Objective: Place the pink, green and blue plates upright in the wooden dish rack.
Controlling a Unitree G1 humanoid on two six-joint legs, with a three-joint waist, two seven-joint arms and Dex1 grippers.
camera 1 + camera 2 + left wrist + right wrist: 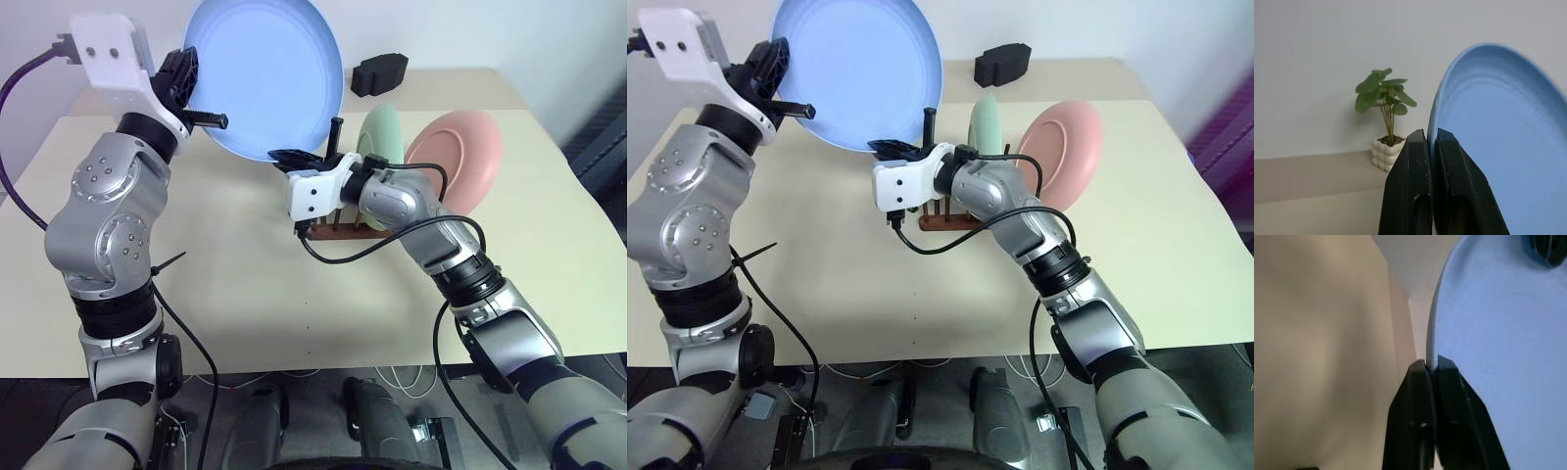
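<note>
The blue plate (265,69) hangs tilted in the air above the far left part of the table. My left gripper (211,119) is shut on its left rim, and in the left wrist view the rim (1436,112) runs between the two fingers. My right gripper (294,157) is shut on the plate's lower rim, and the right wrist view has its fingers (1420,396) pinching that edge. Behind my right arm the wooden dish rack (338,231) holds the green plate (384,132) and the pink plate (460,157) upright, side by side.
A black block (379,73) lies at the table's far edge. A small potted plant (1383,98) stands by the wall beyond the blue plate. My right arm's black cable (353,257) droops in front of the rack. Beige tabletop (255,284) spreads between my arms.
</note>
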